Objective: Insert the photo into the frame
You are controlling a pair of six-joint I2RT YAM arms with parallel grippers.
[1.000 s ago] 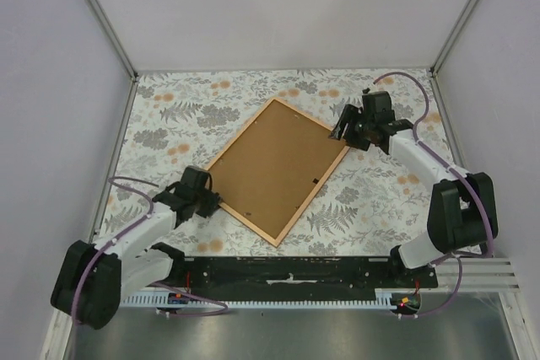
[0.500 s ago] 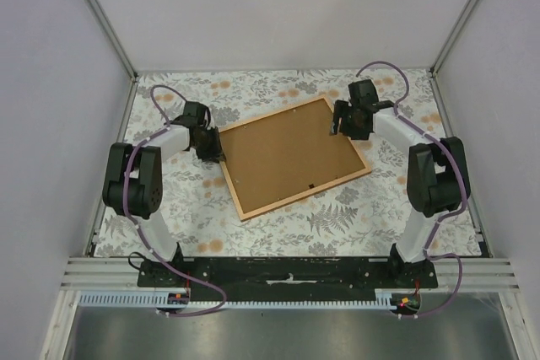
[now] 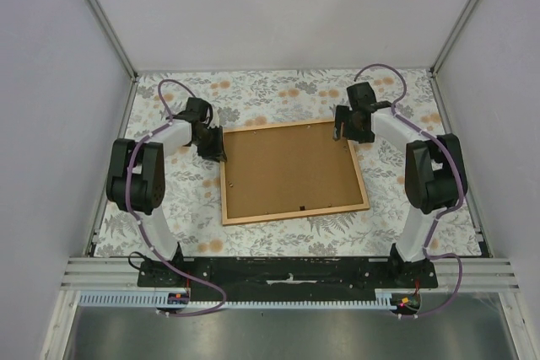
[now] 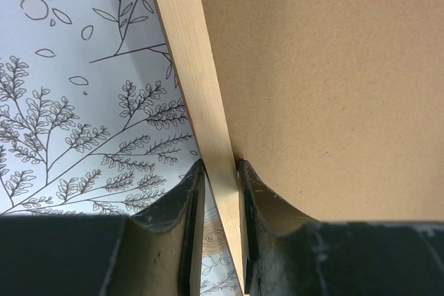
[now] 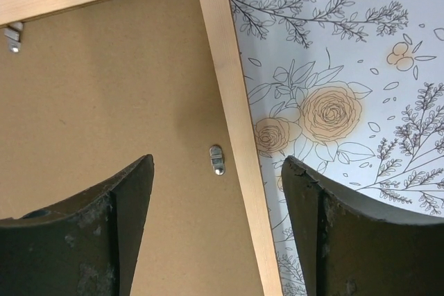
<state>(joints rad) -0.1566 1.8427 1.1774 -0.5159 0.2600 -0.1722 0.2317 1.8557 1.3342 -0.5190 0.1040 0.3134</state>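
– Question about the frame (image 3: 295, 215): where did it lie?
– Flat on the bench (image 3: 253, 94), back side up, about the middle of the flower-printed cloth (image 3: 396, 191). Its long sides ran roughly left to right in the overhead view. A brown backing board (image 3: 291, 170) filled it, with the light wooden rail (image 4: 194, 67) running round that board.
– And the left hand (image 3: 215, 151)?
– It was at the frame's far left corner, clenched on the left rail. Its wrist view showed two dark fingers (image 4: 166, 227) pressed against the wood. One was on the outer side over the cloth, the other on the inner side over the backing board, with the rail pinched between them.
– Was the right hand (image 3: 344, 130) gripping anything?
– No. It was at the far right corner, released, its jaws wide apart. In its wrist view one finger (image 5: 118, 233) hung over the backing board and the other over the cloth. The right rail passed between them with room on either side.
– What else showed on the back?
– A small metal turn clip (image 5: 217, 159) sat on the board just beside the right rail, between the spread fingers. Another was near the far rail, at that picture's left edge.
– Did the left hand have its corner lifted off the cloth?
– I could not tell. From overhead the frame looked flat.
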